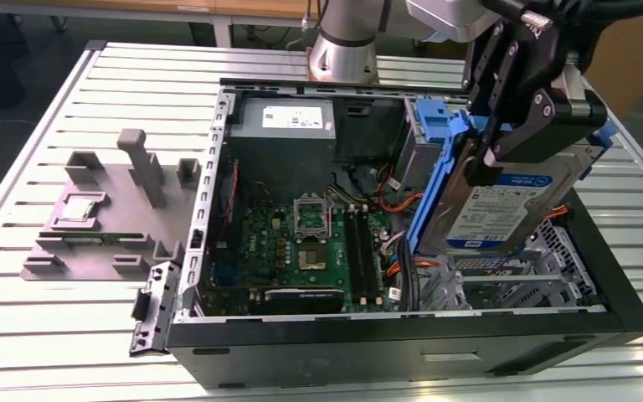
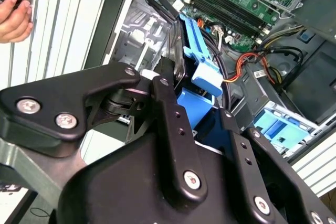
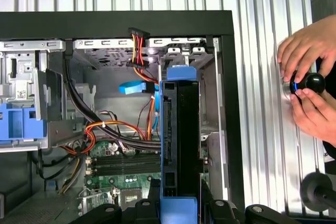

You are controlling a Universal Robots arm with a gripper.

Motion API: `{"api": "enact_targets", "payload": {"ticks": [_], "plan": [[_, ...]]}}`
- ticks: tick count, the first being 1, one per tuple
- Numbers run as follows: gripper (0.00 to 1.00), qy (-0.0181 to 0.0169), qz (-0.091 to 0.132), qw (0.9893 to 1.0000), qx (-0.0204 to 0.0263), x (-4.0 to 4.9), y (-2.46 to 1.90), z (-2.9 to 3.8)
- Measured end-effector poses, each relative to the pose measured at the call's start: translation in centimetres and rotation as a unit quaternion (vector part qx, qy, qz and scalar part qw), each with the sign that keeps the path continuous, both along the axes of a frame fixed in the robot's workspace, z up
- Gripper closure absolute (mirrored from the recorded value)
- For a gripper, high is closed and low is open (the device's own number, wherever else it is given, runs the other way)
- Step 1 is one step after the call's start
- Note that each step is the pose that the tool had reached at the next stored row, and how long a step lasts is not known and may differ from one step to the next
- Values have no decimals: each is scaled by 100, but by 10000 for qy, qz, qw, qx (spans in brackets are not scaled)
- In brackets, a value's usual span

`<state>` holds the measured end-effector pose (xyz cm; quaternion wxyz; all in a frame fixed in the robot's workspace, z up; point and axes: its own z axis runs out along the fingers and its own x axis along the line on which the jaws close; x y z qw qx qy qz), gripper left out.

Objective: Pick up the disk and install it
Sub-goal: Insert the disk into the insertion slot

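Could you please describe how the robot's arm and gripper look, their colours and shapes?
The arm is a silver-grey metal cylinder. The gripper is matte black, built of angular linked bars joined by silver screws; its long fingers carry small holes.

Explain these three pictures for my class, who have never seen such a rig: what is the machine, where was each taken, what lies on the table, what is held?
The machine is a robot arm with two black fingers. One picture comes from a camera off the arm; two come from cameras riding near its wrist. On the slatted table stand an open computer case and, at the exterior view's left, a grey holder. The fingers are shut on the disk, a silver drive in a blue frame, held on edge over the open case. In the first wrist view a person's hands grip a small black knob beside the case.
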<state>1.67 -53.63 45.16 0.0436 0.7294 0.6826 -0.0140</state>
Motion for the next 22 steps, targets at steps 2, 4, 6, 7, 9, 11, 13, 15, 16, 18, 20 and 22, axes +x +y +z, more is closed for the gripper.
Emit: {"api": "enact_targets", "payload": {"ticks": [2,4,6,7,9,11,13,15,16,18,20,22], "plan": [[63,0,0,10000,0,21,-2,-6],[63,0,1,10000,-1,41,-8,-11],[63,0,6,10000,0,59,-21,-16],[63,0,6,10000,0,67,-28,-17],[63,0,6,10000,-1,85,-40,-19],[63,0,6,10000,0,107,-48,-21],[63,0,6,10000,0,135,-51,-22],[63,0,6,10000,-1,164,-53,-23],[63,0,6,10000,0,177,-54,-24],[63,0,6,10000,-1,198,-55,-24],[63,0,6,10000,0,217,-59,-27],[63,0,6,10000,-1,236,-63,-28]]}}
